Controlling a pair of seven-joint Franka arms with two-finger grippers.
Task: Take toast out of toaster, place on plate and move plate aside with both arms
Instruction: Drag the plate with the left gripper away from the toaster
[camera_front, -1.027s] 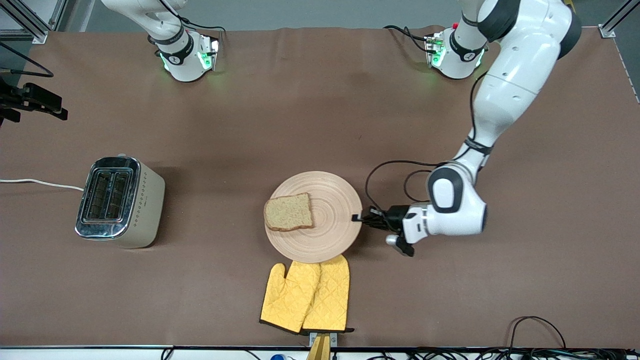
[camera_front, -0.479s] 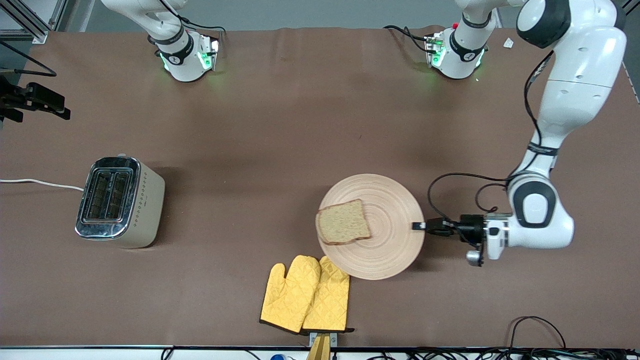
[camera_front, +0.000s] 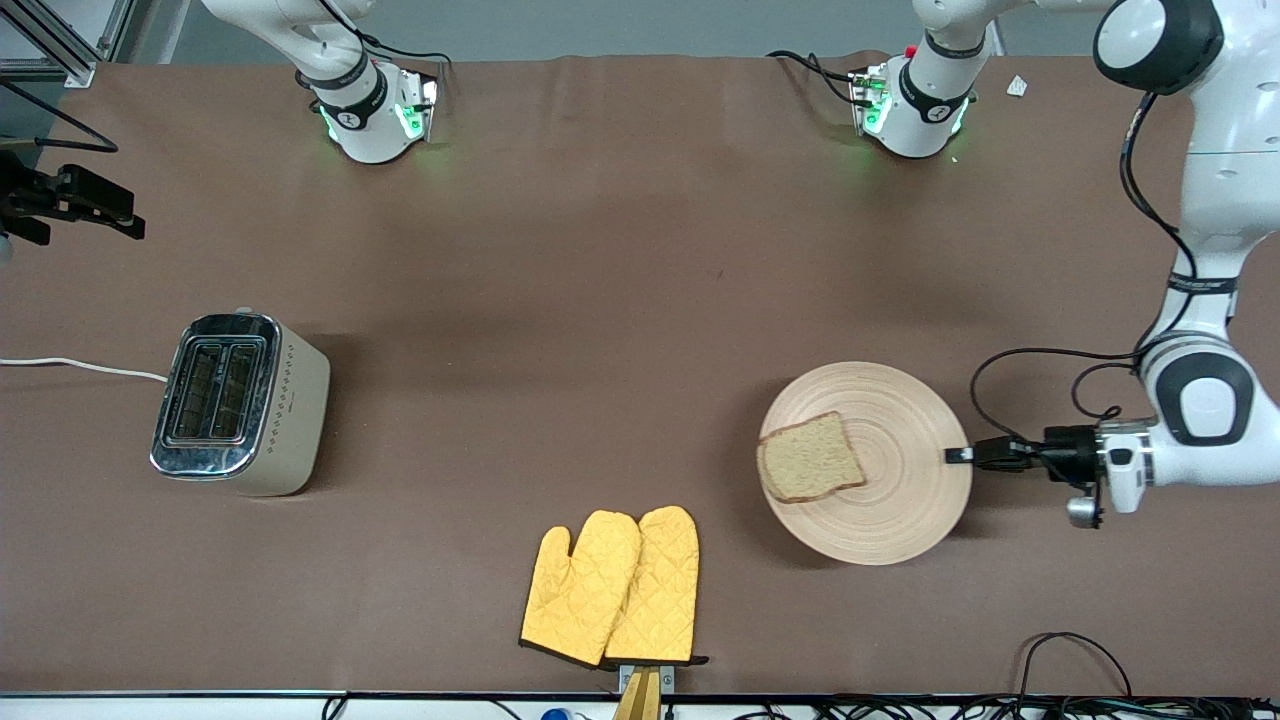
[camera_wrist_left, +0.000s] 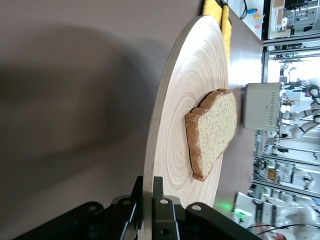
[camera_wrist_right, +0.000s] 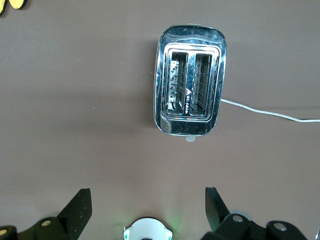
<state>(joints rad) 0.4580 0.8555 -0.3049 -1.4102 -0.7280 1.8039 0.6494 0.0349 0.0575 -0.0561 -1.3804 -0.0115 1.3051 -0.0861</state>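
Brown matting is covering the whole tabletop (camera_front: 600, 250) in the front view, with grey floor and metal framing showing along the top edge and cables trailing along the bottom; the toaster (camera_front: 238, 402) is standing toward the right arm's end, slots empty, and the yellow oven mitts (camera_front: 615, 588) are lying near the front camera. The left gripper (camera_front: 962, 456) is pinching the rim of the plate (camera_front: 890, 500) toward the left arm's end, with the toast (camera_front: 808, 457) sitting off-centre on it, so a jerk or tilt is likely sending the slice sliding off. From the left wrist view, the jaws are clamping only a thin edge of the plate (camera_wrist_left: 170, 150), so I judge the grip is risking a slip or a pivot; the toast (camera_wrist_left: 212, 131) is lying loose. From the right wrist view, the right gripper (camera_wrist_right: 145, 207) is hanging over the toaster (camera_wrist_right: 190, 80), jaws wide apart and holding nothing, waiting.
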